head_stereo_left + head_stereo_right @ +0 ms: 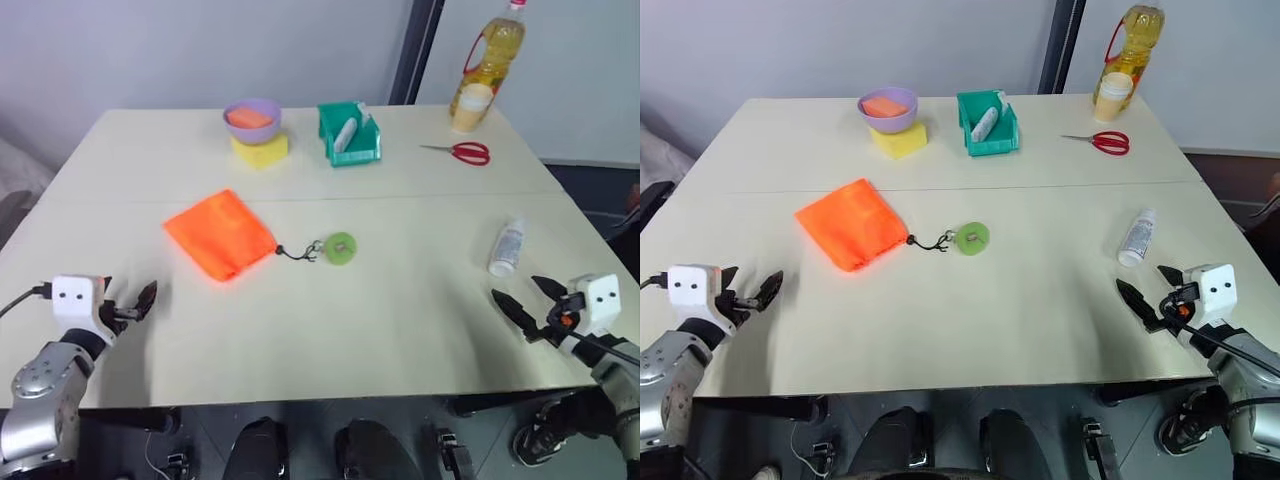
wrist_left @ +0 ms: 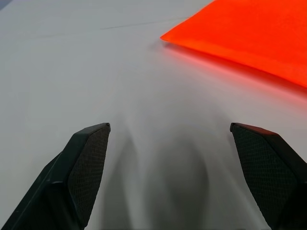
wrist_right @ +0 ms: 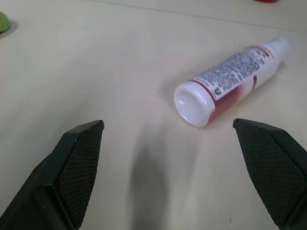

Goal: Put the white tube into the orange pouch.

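The white tube (image 1: 508, 247) lies on its side on the right part of the table, printed body and pale cap showing; the right wrist view has it (image 3: 230, 81) just ahead of the fingers. My right gripper (image 1: 524, 303) stands open at the front right edge, a short way short of the tube, holding nothing. The orange pouch (image 1: 219, 234) lies flat left of centre, its black cord ending at a green disc (image 1: 340, 247). At the front left edge my left gripper (image 1: 137, 303) is open and empty, with the pouch (image 2: 249, 33) ahead of it.
At the back stand a purple bowl (image 1: 252, 119) on a yellow sponge (image 1: 260, 150), a green bin (image 1: 349, 135) with a pale cylinder in it, red scissors (image 1: 462, 152) and a yellow oil bottle (image 1: 487, 68). The beige table (image 1: 380, 330) ends close in front.
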